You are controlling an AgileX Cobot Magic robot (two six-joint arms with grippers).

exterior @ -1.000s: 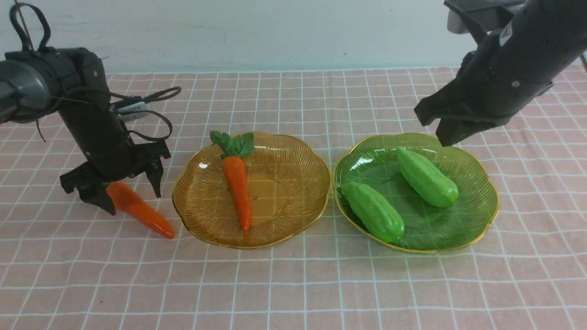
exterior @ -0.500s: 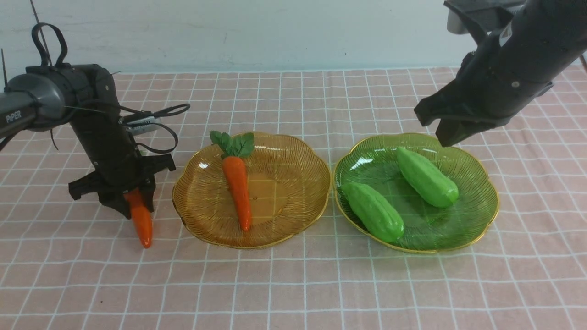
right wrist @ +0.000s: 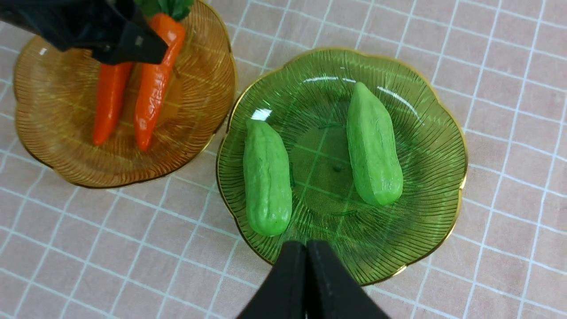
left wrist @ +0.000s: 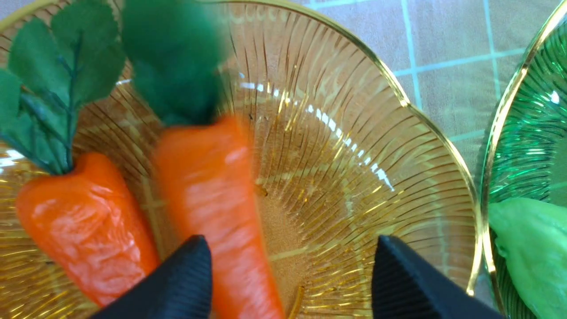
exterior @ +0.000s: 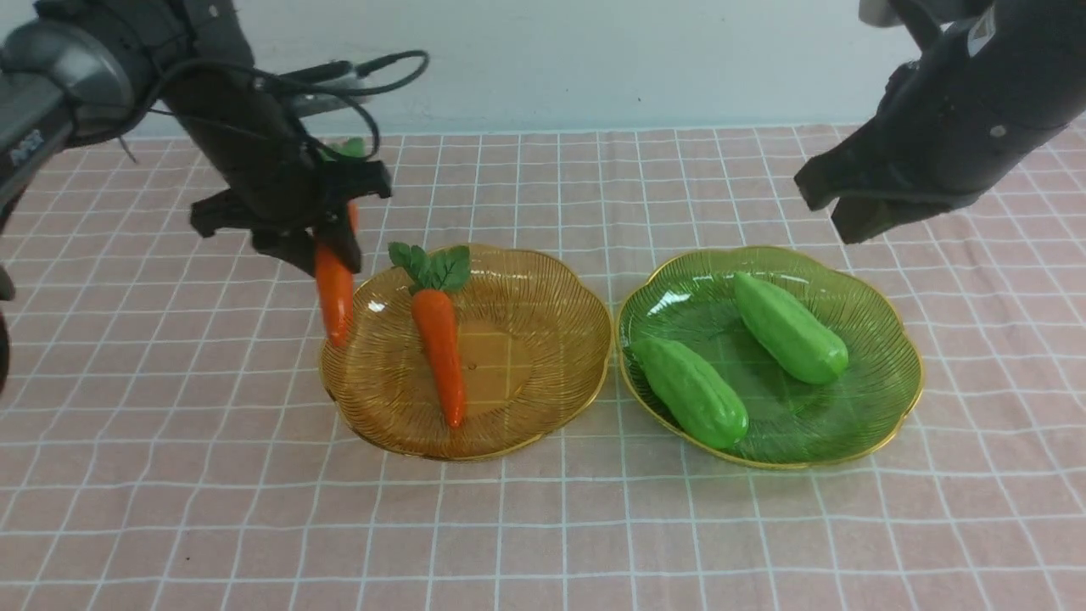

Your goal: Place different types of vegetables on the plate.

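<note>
Resting carrot (exterior: 439, 352) lies in amber plate (exterior: 534, 382). Second carrot (exterior: 334, 297), ten o'clock of it, runs roughly twelve-to-six between my left gripper's (exterior: 327, 255) wide jaws, ungripped; back off upward, I'd say. Right gripper (right wrist: 305, 248): closed, farther, two o'clock.

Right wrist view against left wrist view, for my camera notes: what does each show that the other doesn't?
Only the right wrist view: the farther gourd, the green plate's full outline, and the right gripper, shut.
Only the left wrist view: both fingertips of the left gripper, standing apart.
Both: two carrots, the amber plate, part of the green plate and the gourd nearest the amber plate.
</note>
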